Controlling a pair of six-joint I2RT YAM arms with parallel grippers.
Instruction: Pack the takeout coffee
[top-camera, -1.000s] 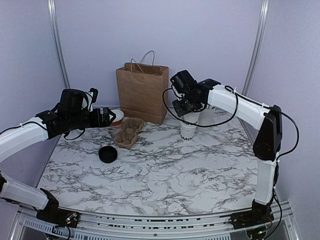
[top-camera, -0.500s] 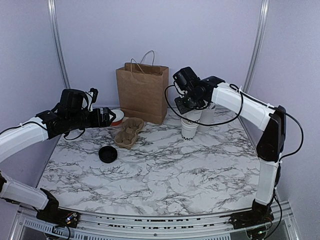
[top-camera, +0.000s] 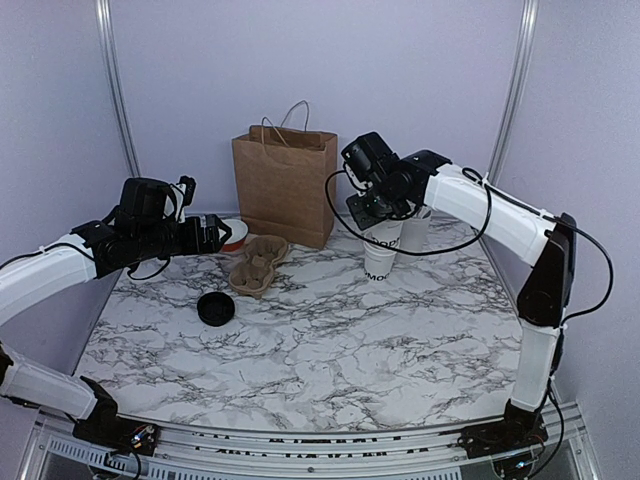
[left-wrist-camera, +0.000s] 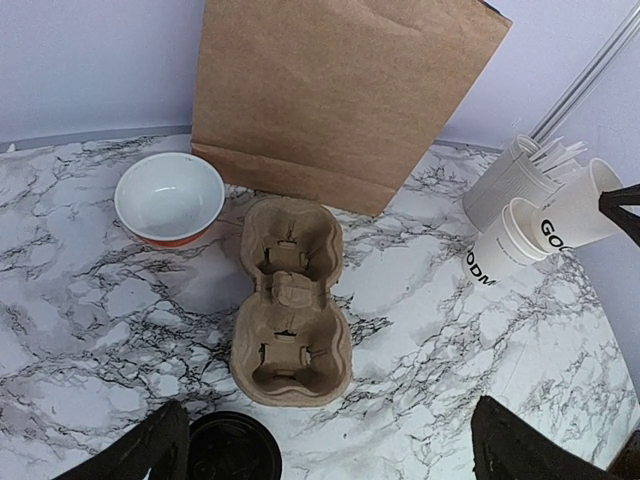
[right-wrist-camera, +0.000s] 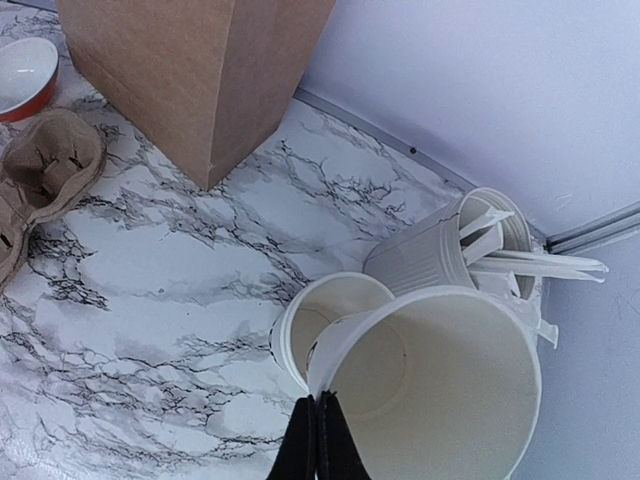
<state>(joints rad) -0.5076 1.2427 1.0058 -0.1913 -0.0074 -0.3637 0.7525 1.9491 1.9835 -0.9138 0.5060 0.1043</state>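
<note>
Your small white paper cup with dark block lettering (right-wrist-camera: 440, 380) hangs tilted at the far right of the marble-patterned table (top-camera: 330, 350). It is just above and beside a second white lettered cup (left-wrist-camera: 503, 252), which stands on the surface. Your right gripper (right-wrist-camera: 316, 425) has its fingers pinched tight on the held cup's near rim — a thin-edge grip that leaves the mouth unobstructed, probably so a lid can go on. A ribbed white cup of stirrers (right-wrist-camera: 440, 250) stands just behind both cups, close enough to be knocked.

The round black plastic lid (top-camera: 216, 308) lies flat, well apart from the cups, at the left of the table. Between lid and cups sits a brown moulded-pulp cup carrier (left-wrist-camera: 290, 310) with both wells empty. A white bowl with an orange outside (left-wrist-camera: 168, 197) is beside it, and an upright brown paper bag (top-camera: 284, 185) stands behind. Your left gripper (top-camera: 212, 235) hovers over that left rear area, fingers spread wide and holding nothing — likely placed for the lid or carrier.
</note>
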